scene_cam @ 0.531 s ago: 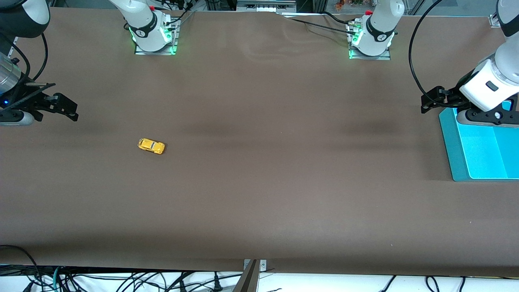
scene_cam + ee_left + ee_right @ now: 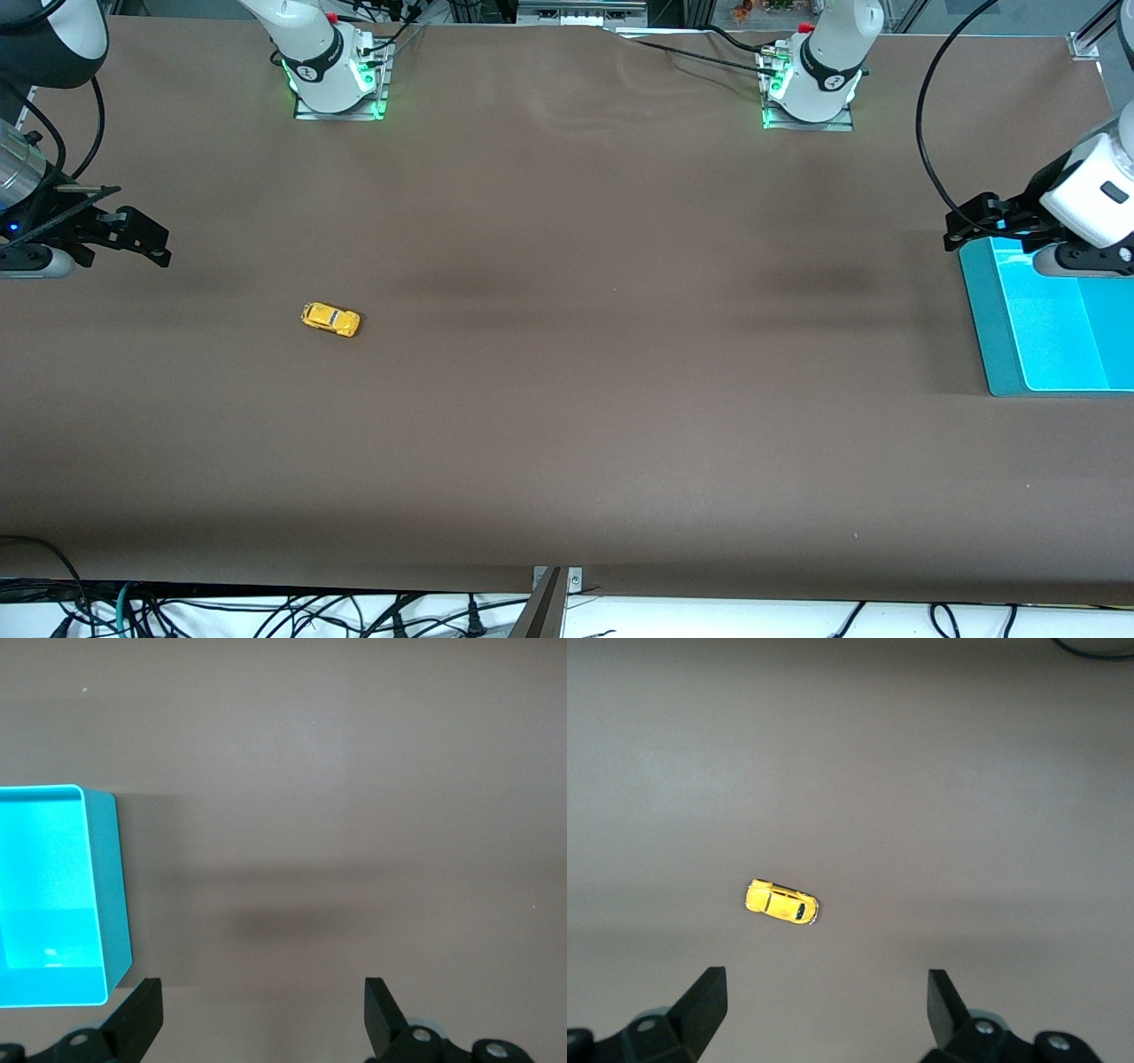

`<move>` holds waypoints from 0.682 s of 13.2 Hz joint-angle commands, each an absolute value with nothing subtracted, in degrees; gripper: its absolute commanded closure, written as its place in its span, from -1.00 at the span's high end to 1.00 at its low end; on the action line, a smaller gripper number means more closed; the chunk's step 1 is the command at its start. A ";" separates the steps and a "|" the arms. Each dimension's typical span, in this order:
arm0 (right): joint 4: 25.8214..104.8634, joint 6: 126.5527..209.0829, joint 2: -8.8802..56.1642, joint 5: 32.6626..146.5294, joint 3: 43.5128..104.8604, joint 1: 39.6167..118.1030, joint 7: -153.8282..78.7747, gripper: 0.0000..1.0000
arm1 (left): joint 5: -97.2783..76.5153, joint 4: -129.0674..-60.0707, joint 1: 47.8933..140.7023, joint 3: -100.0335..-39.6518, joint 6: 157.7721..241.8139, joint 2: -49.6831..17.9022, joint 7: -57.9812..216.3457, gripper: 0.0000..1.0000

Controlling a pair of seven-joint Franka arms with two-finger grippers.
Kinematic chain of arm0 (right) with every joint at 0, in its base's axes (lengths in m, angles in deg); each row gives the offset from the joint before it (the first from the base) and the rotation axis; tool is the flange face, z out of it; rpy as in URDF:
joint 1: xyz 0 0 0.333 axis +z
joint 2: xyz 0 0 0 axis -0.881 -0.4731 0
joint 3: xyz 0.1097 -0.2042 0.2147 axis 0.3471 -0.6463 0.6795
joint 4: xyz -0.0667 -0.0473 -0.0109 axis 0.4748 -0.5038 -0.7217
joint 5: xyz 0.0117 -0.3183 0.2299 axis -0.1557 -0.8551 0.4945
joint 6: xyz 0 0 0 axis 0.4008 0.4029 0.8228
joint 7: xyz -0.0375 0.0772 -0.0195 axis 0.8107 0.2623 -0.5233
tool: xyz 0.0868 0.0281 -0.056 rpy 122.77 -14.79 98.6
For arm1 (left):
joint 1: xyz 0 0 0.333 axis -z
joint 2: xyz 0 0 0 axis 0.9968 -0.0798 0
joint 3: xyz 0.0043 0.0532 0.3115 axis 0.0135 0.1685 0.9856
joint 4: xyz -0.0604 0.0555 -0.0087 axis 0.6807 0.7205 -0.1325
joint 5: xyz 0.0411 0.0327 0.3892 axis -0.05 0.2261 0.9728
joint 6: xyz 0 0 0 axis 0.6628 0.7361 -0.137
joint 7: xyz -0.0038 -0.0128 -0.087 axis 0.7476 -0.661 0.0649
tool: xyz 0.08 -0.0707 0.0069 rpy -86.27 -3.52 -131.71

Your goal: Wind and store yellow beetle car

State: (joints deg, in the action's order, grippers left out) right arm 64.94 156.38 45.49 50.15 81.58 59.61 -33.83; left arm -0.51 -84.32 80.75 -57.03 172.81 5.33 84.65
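Observation:
The yellow beetle car stands on its wheels on the brown table, toward the right arm's end. It also shows in the right wrist view. My right gripper is open and empty, up in the air over the table's edge at the right arm's end, apart from the car. Its own view shows it open with bare table between the fingers. My left gripper is open and empty, in the air over the corner of a cyan bin. Its own view shows it open.
The cyan bin sits at the left arm's end of the table and looks empty. The two arm bases stand along the table's edge farthest from the front camera. Cables hang below the table's near edge.
My left arm has shifted slightly toward its end of the table, uncovering more of the bin. The car has not moved; the right gripper has barely shifted.

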 commanded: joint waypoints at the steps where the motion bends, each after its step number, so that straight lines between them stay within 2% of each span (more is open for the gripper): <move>1: 63.26 154.85 45.00 50.91 81.66 59.48 -34.52 1.00 | -1.65 -82.57 79.45 -57.32 171.93 4.55 85.54 1.00; 9: 63.35 154.77 43.59 49.85 81.83 60.44 -34.95 1.00 | -1.65 -82.48 80.24 -58.02 171.58 4.72 85.55 1.00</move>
